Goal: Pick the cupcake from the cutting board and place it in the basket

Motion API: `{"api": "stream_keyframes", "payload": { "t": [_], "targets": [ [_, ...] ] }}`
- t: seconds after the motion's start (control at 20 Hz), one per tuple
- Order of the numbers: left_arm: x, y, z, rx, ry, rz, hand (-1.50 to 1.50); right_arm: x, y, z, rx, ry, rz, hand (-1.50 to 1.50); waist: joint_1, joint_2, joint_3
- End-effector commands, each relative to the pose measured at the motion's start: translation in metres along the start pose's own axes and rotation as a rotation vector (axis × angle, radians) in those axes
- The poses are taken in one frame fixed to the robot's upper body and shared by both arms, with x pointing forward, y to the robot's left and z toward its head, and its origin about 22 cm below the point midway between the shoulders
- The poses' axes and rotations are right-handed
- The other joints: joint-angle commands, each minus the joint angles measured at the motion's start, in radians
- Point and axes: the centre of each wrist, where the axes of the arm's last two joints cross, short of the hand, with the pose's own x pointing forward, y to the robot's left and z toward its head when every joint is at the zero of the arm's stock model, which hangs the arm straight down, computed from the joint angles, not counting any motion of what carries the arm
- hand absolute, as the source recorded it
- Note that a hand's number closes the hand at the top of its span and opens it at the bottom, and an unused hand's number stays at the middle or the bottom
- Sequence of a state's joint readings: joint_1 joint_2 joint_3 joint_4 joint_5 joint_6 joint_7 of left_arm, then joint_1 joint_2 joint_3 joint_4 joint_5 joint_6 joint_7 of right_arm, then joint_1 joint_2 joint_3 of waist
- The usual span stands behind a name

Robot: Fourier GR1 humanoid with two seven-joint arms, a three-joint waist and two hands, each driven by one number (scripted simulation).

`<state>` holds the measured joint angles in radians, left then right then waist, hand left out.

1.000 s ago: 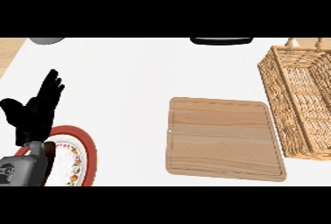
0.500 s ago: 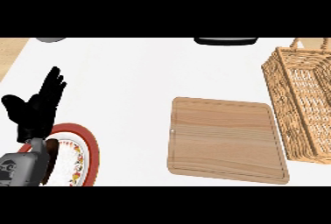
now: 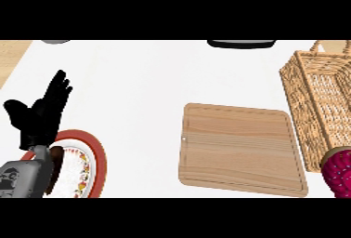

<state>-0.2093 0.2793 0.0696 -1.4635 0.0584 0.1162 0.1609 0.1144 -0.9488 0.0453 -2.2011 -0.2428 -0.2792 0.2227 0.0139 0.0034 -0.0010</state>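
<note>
The wooden cutting board (image 3: pixel 240 148) lies bare in the middle of the white counter. To its right stands the wicker basket (image 3: pixel 322 107), partly cut off by the view's edge. A cupcake (image 3: pixel 339 171) with magenta icing and a brownish cake part shows at the lower right edge, in front of the basket's near corner. What holds it is hidden. My left hand (image 3: pixel 42 116) rests open at the far left, fingers up, above a plate. My right hand does not show.
A red-rimmed patterned plate (image 3: pixel 93 162) lies at the lower left, partly under my left forearm. A dark object (image 3: pixel 240 43) and a grey one (image 3: pixel 56 41) sit at the counter's far edge. A wooden strip (image 3: pixel 12 53) borders the counter's left.
The cupcake has come into view at the lower right edge beside the basket. My left hand, the board and the basket stay where they were.
</note>
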Motion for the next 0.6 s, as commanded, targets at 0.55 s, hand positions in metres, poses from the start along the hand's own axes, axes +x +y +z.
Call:
{"api": "stream_keyframes", "payload": {
  "t": [0.55],
  "targets": [
    [0.0,0.013,0.006,0.005,0.005,-0.011,0.0,-0.094,-0.003,-0.075,0.024,0.133,0.093,1.5,-0.005,-0.002,0.001]
  ]
}}
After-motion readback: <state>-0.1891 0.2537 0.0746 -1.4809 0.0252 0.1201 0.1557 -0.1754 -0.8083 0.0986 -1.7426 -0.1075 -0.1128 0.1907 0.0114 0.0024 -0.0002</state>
